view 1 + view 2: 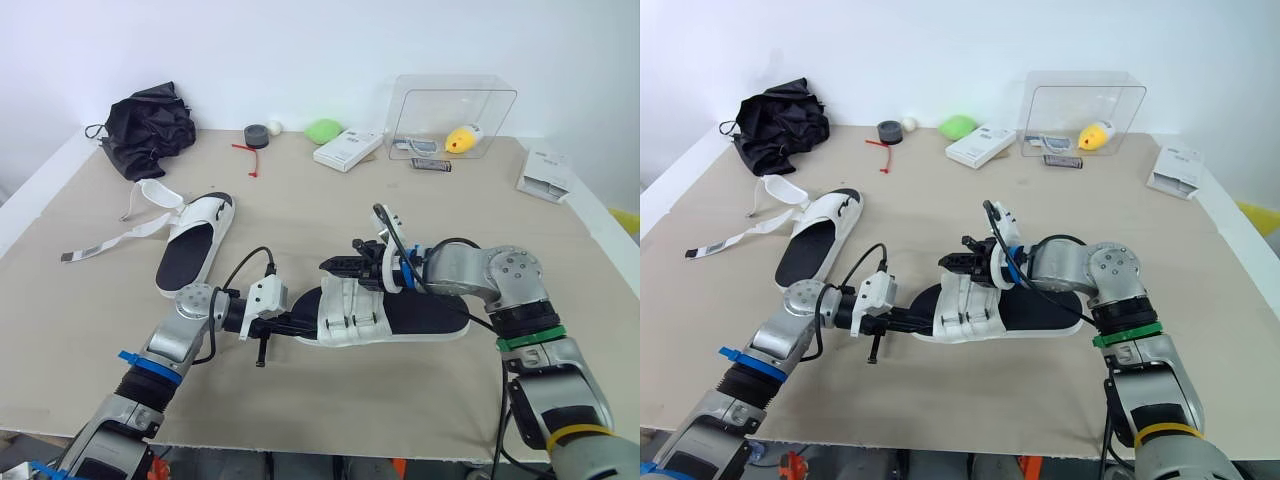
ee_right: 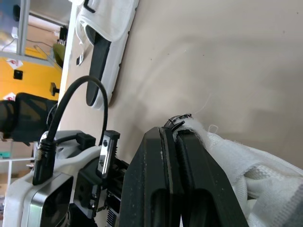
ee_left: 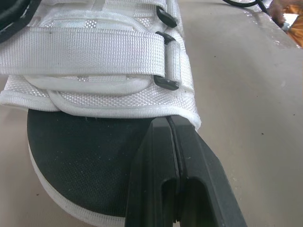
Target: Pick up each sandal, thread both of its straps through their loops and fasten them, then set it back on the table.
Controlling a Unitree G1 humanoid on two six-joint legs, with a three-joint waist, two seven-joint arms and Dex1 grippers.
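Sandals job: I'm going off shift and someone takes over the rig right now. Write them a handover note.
Left gripper: jaws shut, tip at the toe of the near sandal, which lies on the table.
Right gripper: jaws shut at the edge of that sandal's upper; I can't confirm a pinch.
Done: the fastened straps on the near sandal look threaded through their loops.
To do: far sandal, whose loose straps trail on the table.

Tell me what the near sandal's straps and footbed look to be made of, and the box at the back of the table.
Straps: white woven webbing, matte; the ribbed weave shows. Footbed: black, finely textured fabric or foam, matte; I cannot tell which. Box: clear hard plastic, probably acrylic, glossy; its contents show through the walls.
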